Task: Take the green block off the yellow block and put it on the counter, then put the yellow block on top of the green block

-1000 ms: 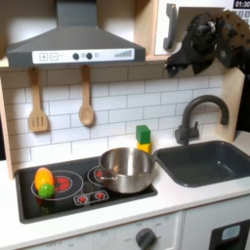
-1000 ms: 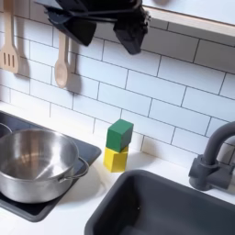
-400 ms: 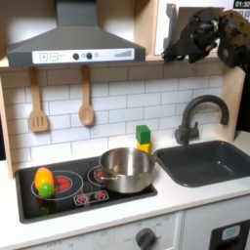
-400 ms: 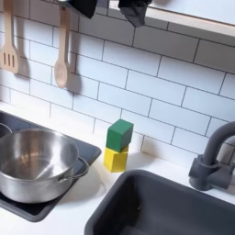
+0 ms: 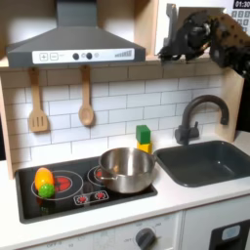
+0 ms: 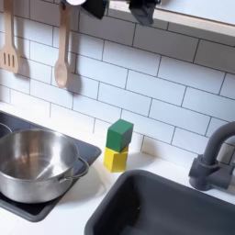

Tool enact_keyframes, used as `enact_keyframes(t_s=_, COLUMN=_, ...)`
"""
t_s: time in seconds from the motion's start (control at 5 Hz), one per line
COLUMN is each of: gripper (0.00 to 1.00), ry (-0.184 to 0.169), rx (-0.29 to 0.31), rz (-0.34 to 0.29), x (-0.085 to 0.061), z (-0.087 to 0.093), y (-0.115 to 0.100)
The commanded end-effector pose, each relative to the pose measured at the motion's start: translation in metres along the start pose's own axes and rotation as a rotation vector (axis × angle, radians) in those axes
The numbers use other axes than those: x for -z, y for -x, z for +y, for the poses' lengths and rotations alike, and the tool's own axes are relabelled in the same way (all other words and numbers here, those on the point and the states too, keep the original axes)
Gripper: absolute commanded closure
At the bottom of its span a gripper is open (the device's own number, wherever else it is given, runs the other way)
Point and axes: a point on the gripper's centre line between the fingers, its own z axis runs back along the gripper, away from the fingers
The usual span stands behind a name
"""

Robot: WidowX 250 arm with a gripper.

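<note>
A: We're looking at the gripper [image 5: 184, 44] high up by the top shelf, well above the faucet [image 5: 195, 115] in the first exterior view, and it's carrying nothing.

B: Open or closed? In the second exterior view we catch just the dark fingertips [image 6: 142, 12] at the top edge, with a gap between them, so we'd call the fingers spread, and fully so.

A: And the stack is intact. The green block [image 6: 119, 135] sits on the yellow block [image 6: 115, 158], turned a little askew, both against the tiled wall just behind the steel pot [image 6: 33, 163] and beside the sink [image 6: 165, 207].

B: So we judge the first step hasn't started: green is not yet off yellow.

A: Right, we're at the approach. Next we'd need the arm to come down over the pot's far side, line the fingers up with the green block's faces and close on it alone, without nudging yellow.

B: Then a bare patch of counter [image 6: 87, 211] near the pot to set it down. Tight spot, we reckon, with wall, pot and sink all close
</note>
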Motion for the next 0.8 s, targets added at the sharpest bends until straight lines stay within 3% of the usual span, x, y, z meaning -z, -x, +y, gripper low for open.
enact_keyframes(t_s=0.0, gripper=0.00, ry=0.021, rx=-0.002, rz=-0.033, x=0.008, z=-0.004, y=-0.013)
enact_keyframes(t_s=0.6, gripper=0.00, ry=0.028, rx=-0.016, rz=-0.069, x=0.013, z=-0.007, y=-0.029)
